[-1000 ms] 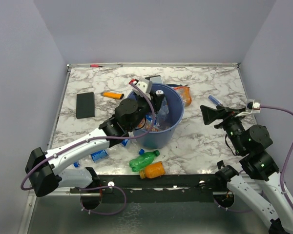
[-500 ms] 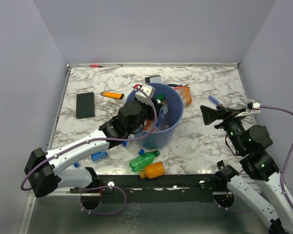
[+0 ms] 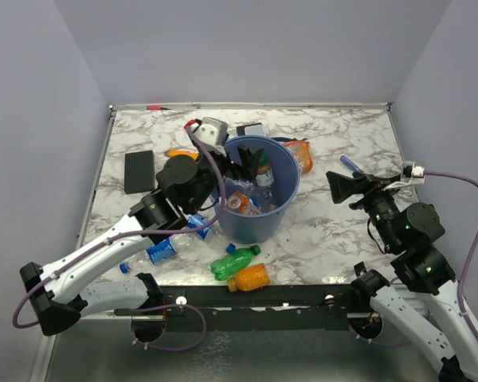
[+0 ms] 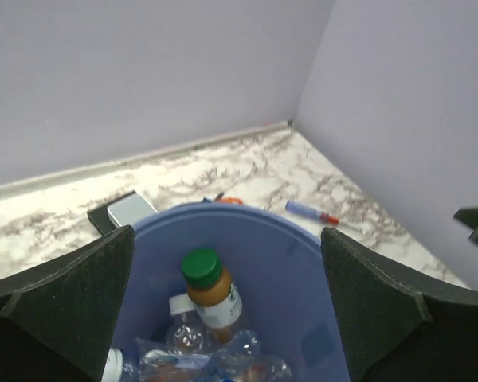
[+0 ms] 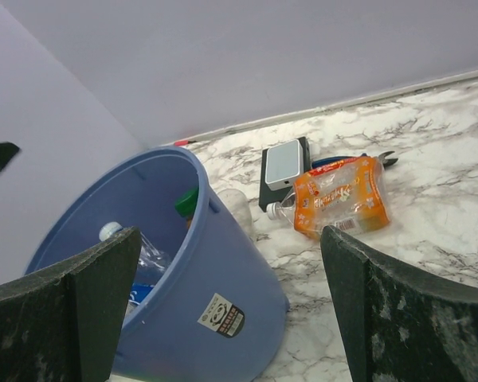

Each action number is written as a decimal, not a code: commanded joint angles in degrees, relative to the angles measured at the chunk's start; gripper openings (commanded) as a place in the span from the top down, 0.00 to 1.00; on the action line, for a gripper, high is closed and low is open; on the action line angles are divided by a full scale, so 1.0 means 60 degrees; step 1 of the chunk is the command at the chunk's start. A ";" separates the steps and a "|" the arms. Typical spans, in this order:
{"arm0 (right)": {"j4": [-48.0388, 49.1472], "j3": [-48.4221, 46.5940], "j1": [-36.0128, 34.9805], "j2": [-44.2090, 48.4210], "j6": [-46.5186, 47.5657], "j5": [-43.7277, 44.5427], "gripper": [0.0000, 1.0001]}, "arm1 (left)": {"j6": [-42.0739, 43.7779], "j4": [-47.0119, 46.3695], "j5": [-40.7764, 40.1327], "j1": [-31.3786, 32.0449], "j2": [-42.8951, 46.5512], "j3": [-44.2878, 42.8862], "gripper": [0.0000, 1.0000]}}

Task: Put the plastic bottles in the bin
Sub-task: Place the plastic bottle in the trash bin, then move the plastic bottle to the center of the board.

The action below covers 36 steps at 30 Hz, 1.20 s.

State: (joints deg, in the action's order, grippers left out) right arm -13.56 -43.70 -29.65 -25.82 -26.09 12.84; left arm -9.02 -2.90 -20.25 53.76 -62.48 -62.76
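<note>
The bin (image 3: 264, 227) is a blue bucket at the table's middle. Inside it a brown bottle with a green cap (image 4: 211, 294) leans upright among clear crushed bottles (image 4: 187, 346). My left gripper (image 3: 243, 161) hangs open over the bin's left rim and holds nothing; in its wrist view the left gripper (image 4: 227, 232) looks across the bin (image 4: 303, 294). A green bottle (image 3: 233, 263) and an orange bottle (image 3: 249, 278) lie in front of the bin. A clear blue-labelled bottle (image 3: 155, 253) lies at the left. An orange-labelled bottle (image 5: 338, 197) lies behind the bin. My right gripper (image 3: 342, 185) stands open and empty to the bin's right.
A flat black rectangle (image 3: 139, 171) and an orange marker (image 3: 181, 154) lie at the back left. A small grey-and-black box (image 5: 285, 165) sits behind the bin. A blue pen (image 3: 349, 163) lies at the right. Walls enclose the table on three sides.
My left gripper has opened and drawn up and to the left out of the bin. The brown bottle now rests free inside the bin. The right arm has not moved.
</note>
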 commanded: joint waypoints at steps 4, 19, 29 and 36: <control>-0.0603 -0.0160 -0.0037 -0.0198 -0.0284 0.0454 0.03 | 0.0634 0.0062 -0.3876 0.0021 0.1752 0.0307 0.01; -0.0310 0.0377 0.1626 -0.3496 -0.2878 0.0450 0.00 | 0.1906 -0.2060 -0.7080 -0.1051 0.3619 0.4413 0.01; 0.4685 0.1494 0.3931 -0.8100 -0.4261 -0.3135 0.00 | 0.1284 -0.2073 -0.6433 -0.1225 0.4525 0.5275 0.01; 0.6388 0.0855 0.3931 -0.9931 -0.3482 -0.2574 0.00 | 0.1223 -0.1974 -0.6239 -0.1225 0.4315 0.5200 0.01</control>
State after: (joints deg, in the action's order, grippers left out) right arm 13.39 -35.24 -6.28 -82.39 -49.50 -2.76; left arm -0.64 -14.87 -59.40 46.57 -36.36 -31.44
